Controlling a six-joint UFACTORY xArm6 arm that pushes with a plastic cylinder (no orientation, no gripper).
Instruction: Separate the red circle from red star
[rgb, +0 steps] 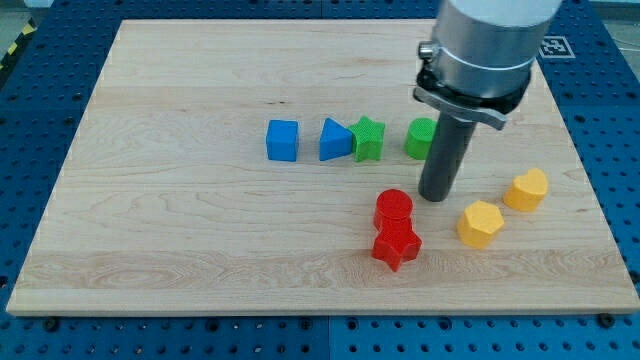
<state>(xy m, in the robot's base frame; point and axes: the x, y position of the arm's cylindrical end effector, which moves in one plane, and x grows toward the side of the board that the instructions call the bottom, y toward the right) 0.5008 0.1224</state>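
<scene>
Red circle (394, 207) sits touching the red star (396, 244), circle toward the view's top, star directly toward the view's bottom of it; the pair lies right of centre in the lower half of the tabletop (180, 230). They read as one stacked-looking unit, so nothing is separated yet. The rod's tip (436, 197) rests just beside the circle, on its upper-right flank in the view, apart from it by a narrow gap as far as can be made out. That placement looks deliberate: a push from there toward the view's left would carry the circle off the star without dragging the star along, judging by the contact line between them. No claw is fitted on this arm, only the straight rod, so there is no spread or pinched state to record. Further out: a green block (420, 138), shape partly hidden behind the rod, sits toward the view's top; left of it a green star (368, 139) touching a blue triangle (335, 140), then a blue cube (283, 140) apart. Two yellow blocks, one (480, 223) near the tip and one (526, 189) further right, lie clear of a leftward push.
</scene>
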